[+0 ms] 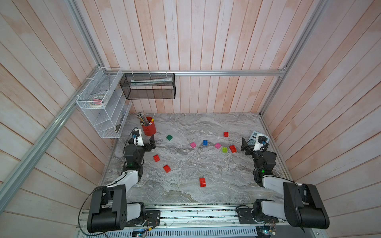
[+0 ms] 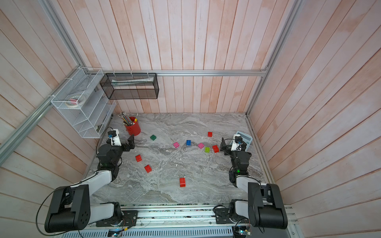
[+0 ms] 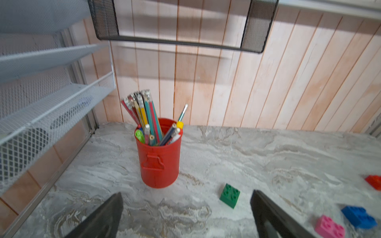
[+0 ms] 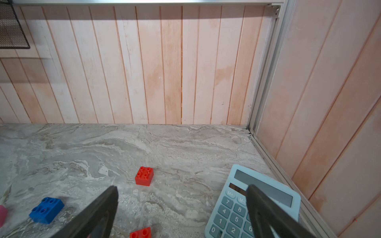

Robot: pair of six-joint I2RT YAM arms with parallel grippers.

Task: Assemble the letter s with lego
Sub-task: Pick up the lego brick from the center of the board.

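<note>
Top views: nothing joined yet, both claws released and empty.
The lego bricks point(image 1: 205, 142) lie scattered, all apart, on the table point(image 1: 185, 125) between the left claw point(image 1: 153, 142) and right claw point(image 1: 245, 147). The next move, I judge, is choosing a starting brick. The only readable writing is on the calculator point(image 4: 224, 206) keys: digits and "M+".

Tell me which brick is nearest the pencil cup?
The dark green brick, the only one that colour; every other brick lies farther from the red pencil cup.
</note>
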